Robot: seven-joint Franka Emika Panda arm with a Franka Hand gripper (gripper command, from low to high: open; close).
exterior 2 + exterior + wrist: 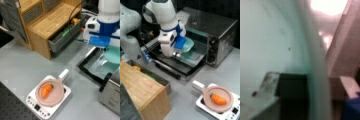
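Teal plate [270, 37] fills most of the wrist view, its pale rim curving down past the lens, with a dark block low in that view that I take to be part of a finger lying against the plate's face. The hand [177, 52] sits right at the plate's near rim in both front views, its blue fittings over the plate's edge [113, 55]. The fingers stand almost shut, but I cannot tell whether they actually pinch the rim.

Directly beneath the hand and plate lies the lowered glass door [192, 59] of the toaster oven [220, 32], and the oven mouth opens just beyond the plate. The plate appears to be at the mouth, above the door, but whether it rests on a rack or hangs free is hidden. A hold this close to one edge would, I judge, leave the plate inclined to tip, so a level wrist and slow travel suit it.

Further out from the hand, across the grey tabletop [182, 100], a pink pan [206, 96] sits on a white cooker [202, 105] with an orange carrot [218, 99] lying in it. On the hand's other side stands a wooden cabinet [140, 87] with a grey drawer [62, 41] pulled open.
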